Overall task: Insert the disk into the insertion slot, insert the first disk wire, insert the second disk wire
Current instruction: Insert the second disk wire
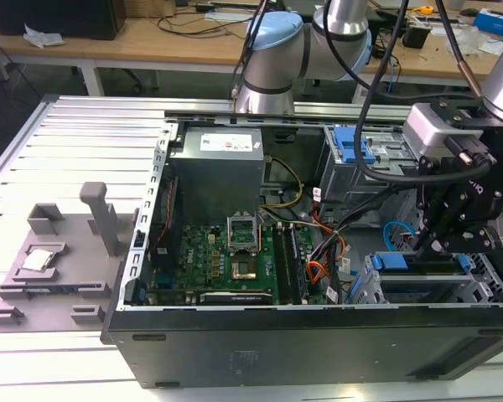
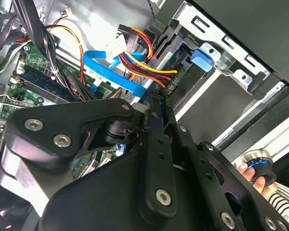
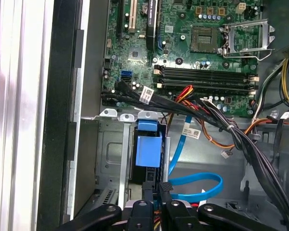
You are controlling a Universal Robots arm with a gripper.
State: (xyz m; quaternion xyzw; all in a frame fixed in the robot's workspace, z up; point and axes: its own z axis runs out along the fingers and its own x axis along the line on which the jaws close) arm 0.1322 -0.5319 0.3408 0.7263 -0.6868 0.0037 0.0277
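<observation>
hand [image 1: 429, 244] lowered over disk [image 1: 419, 266], fingers seemingly closed

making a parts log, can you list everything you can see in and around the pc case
computer case: one, black, open on the slatted table
motherboard: one, green, inside the case
power supply: one, grey, at the case's far end
disk: one, blue-framed, in the insertion slot
first disk wire: one red-orange bundle, beside the gripper
second disk wire: one, light blue, looped by the disk
fixture: one, grey, exterior view's left
gripper: one, black, at the disk's end
</observation>
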